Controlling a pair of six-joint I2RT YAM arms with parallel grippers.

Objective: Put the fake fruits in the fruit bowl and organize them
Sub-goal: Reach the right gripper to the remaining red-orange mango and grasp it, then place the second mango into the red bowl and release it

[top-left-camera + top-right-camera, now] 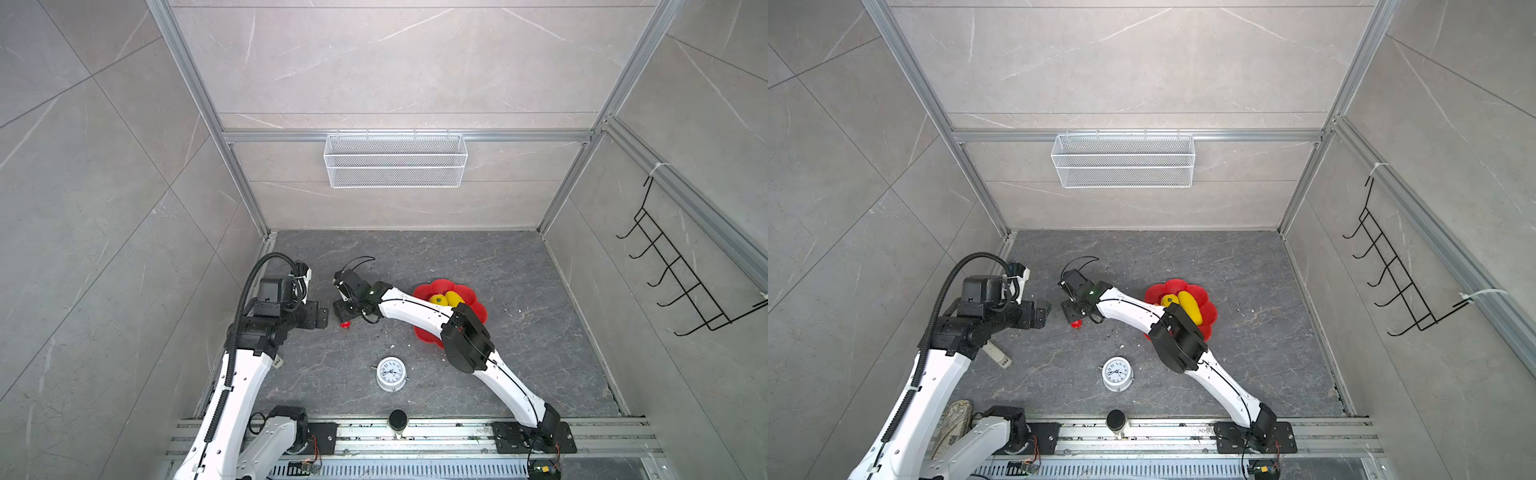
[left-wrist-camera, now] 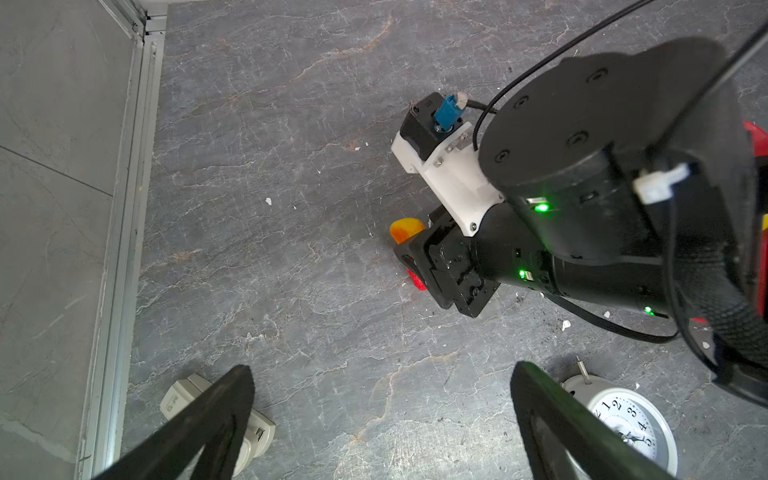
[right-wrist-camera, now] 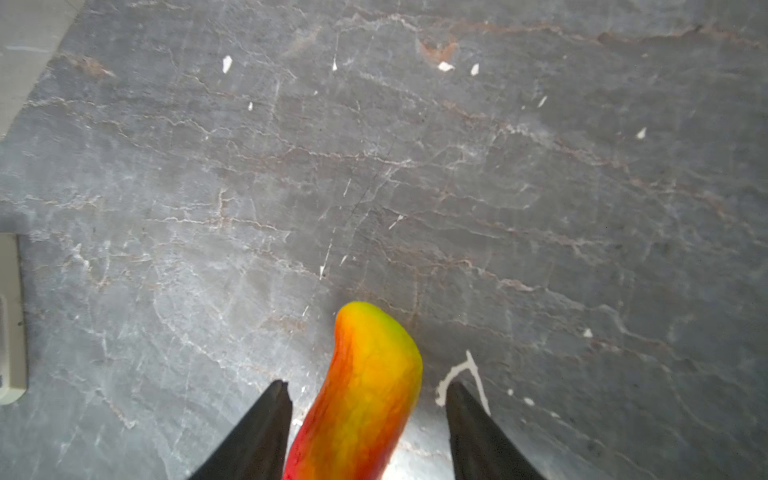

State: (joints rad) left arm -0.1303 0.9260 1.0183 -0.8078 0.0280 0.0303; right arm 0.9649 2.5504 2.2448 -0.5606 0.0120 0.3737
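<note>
An orange-red oblong fake fruit (image 3: pixel 374 345) lies on the grey floor, its yellow tip pointing away from the wrist camera. My right gripper (image 3: pixel 369 385) straddles it, open, with floor showing between the fruit and one finger. In both top views this gripper (image 1: pixel 344 316) sits left of the red scalloped fruit bowl (image 1: pixel 440 286), with the fruit's red end (image 1: pixel 1076 324) peeking out below it. A round yellow fruit (image 1: pixel 437 299) and a long yellow one (image 1: pixel 455 298) lie in the bowl. My left gripper (image 2: pixel 381 370) hovers open and empty farther left.
A white alarm clock (image 1: pixel 391 372) lies on the floor near the front. A beige plug adapter (image 2: pixel 183 399) lies under the left arm. A white wire basket (image 1: pixel 395 160) hangs on the back wall and a black hook rack (image 1: pixel 681 270) on the right wall. White chips dot the floor.
</note>
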